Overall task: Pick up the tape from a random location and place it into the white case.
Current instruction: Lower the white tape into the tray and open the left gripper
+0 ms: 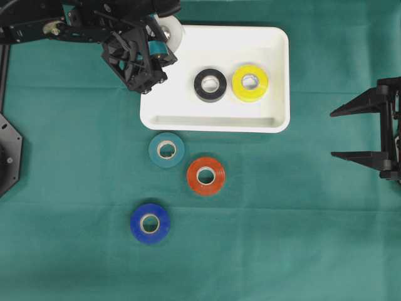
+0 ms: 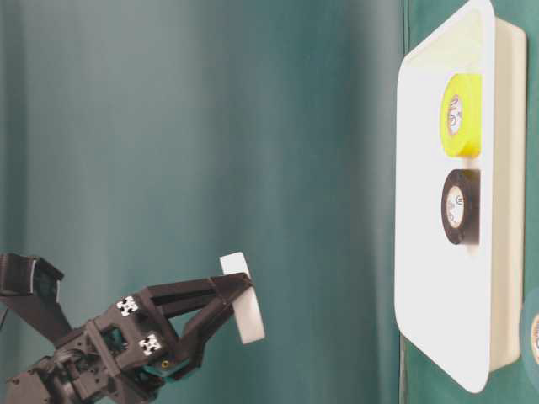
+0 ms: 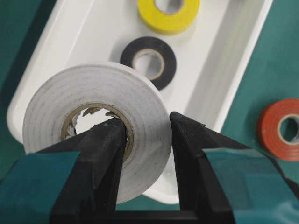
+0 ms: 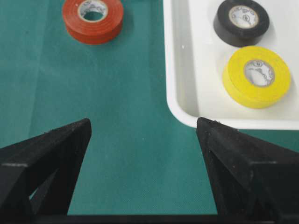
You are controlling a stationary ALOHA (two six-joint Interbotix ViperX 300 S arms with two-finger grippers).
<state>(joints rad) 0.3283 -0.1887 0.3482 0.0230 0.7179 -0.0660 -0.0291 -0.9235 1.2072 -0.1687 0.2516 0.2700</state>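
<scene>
My left gripper (image 1: 161, 39) is shut on a white tape roll (image 1: 171, 31), one finger through its core and one outside, as the left wrist view shows (image 3: 56, 102). It holds the roll in the air above the left corner of the white case (image 1: 276, 69). A black roll (image 1: 210, 84) and a yellow roll (image 1: 250, 83) lie flat in the case. Teal (image 1: 166, 150), red-orange (image 1: 205, 175) and blue (image 1: 150, 222) rolls lie on the green cloth in front of the case. My right gripper (image 1: 341, 133) is open and empty at the right.
The left arm's links (image 1: 75, 25) stretch along the top left edge. A black base plate (image 1: 7, 150) sits at the left border. The green cloth covers the whole table.
</scene>
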